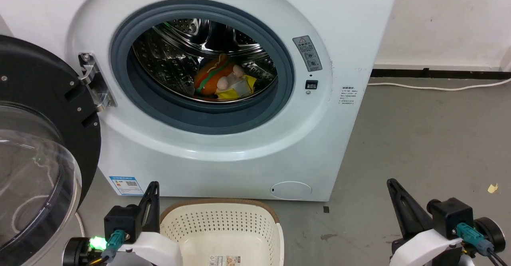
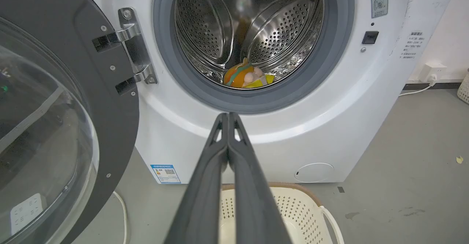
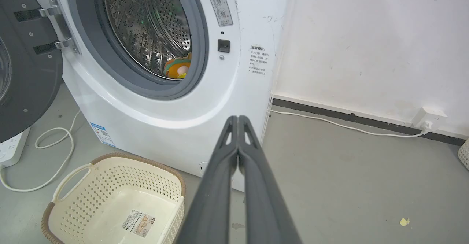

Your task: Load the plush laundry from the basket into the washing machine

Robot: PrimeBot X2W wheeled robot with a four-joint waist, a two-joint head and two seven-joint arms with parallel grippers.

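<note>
Dark left fingers: left gripper [image 2: 228, 116] is pressing its two fingers flat together, gripping nothing and pointing at the washer front just under the opening.
Dark right fingers: right gripper [image 3: 238, 118] is likewise pinched together and empty, aiming at the washer's right edge, well apart from the load.
Why arms low: both are hovering near the basket, probably because nothing in it is waiting for a carry.
Basket: the basket [image 1: 223, 222] is sitting on the floor just in front of the machine, between the arms, carrying just its paper label [image 3: 139, 222].
Plush laundry: the plush laundry [image 1: 218, 80] is lying at the bottom of the steel drum [image 1: 171, 54], behind the grey gasket [image 1: 207, 116], inside the washing machine [image 1: 359, 38].
Door: the door [image 1: 40, 82] is hanging swung open at left, leaving the mouth free.
Stage (judgement): loading is looking done.
Head view vs right wrist: head view is showing both grippers flanking the basket but cropping its near half. Right wrist view is giving more of the bare bottom.
Left wrist: the gasket lip is partly hiding the plush.
</note>
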